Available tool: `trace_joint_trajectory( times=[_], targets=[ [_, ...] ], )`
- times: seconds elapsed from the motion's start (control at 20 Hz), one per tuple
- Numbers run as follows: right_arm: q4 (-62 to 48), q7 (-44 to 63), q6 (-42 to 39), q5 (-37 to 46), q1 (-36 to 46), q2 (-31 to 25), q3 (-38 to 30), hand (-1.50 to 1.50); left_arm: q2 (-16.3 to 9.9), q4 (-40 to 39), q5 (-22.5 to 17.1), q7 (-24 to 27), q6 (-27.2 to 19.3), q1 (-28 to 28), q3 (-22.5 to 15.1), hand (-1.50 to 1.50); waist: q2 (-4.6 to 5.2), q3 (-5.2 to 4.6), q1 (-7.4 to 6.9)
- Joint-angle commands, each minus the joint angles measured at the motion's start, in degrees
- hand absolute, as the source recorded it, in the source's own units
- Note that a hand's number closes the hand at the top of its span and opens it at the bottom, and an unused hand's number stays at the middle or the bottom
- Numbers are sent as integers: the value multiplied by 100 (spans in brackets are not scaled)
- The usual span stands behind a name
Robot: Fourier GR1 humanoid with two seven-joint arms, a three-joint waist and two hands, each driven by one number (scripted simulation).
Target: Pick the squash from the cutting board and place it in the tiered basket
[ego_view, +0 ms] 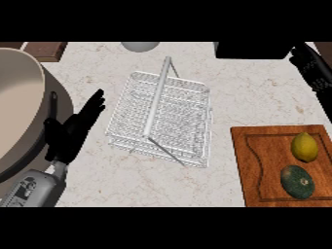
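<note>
While nothing has yet been lifted, everything the task needs lies in plain sight on the pale marbled worktop (269, 92). Largest is the big beige round bowl (10, 102), filling the left side and running out of view. Next comes the white wire tiered basket (161, 119) with its long central handle, standing in the middle of the worktop and holding nothing that I can see. To its right sits the brown wooden cutting board (262, 165) with a grooved border, well apart from the basket's nearest edge. On the board rest two things: a yellow oval lemon (305, 146) toward the far side, and just below it the dark green round squash (297, 181), the thing to be moved, untouched and not in any hand.

The left hand (71, 129) rests between the bowl and the basket, its fingers straight and slightly spread, holding nothing. The right hand (313, 65) shows at the upper right, beyond the board; I cannot tell how its fingers stand.

By my judgement the task is at its very start: reaching, grasping the squash, carrying it across and setting it in the basket all remain.
</note>
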State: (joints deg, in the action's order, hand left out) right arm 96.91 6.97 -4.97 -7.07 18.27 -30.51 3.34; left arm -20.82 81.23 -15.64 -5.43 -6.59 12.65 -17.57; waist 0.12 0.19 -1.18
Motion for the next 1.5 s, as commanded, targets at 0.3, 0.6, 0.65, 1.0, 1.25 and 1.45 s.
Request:
trace_joint_trajectory(
  times=[0.3, 0.6, 0.65, 1.0, 1.25, 1.45],
  targets=[
    [-617, 17, 2046, 1072, -1673, -551, -2385, 150, 16, -344, 239, 195, -1140, -1208, 597, 0, 3, -31, 841],
    [-110, -1507, 3101, -388, -2524, 1507, -3783, -150, 332, -222, 398, 416, -1452, -1639, 435, 0, -90, 7, 508],
    [73, -1853, 2626, -753, -2987, 1629, -3931, -150, 346, 81, 508, 439, -1530, -1869, 296, 0, -104, 7, 445],
    [1733, -339, 1445, -366, -4917, 1365, -3236, -150, 450, -74, 619, 591, -1482, -1723, 298, 0, -35, -36, 263],
    [2637, 728, 1055, 707, -5771, 683, -2660, -150, 575, -136, 682, 495, -1506, -1546, 199, 0, 9, -51, 208],
    [3263, 1673, 1171, 1928, -6067, 448, -2234, -150, 527, -206, 725, 540, -1449, -1557, 211, 0, 33, -46, 94]
  ],
)
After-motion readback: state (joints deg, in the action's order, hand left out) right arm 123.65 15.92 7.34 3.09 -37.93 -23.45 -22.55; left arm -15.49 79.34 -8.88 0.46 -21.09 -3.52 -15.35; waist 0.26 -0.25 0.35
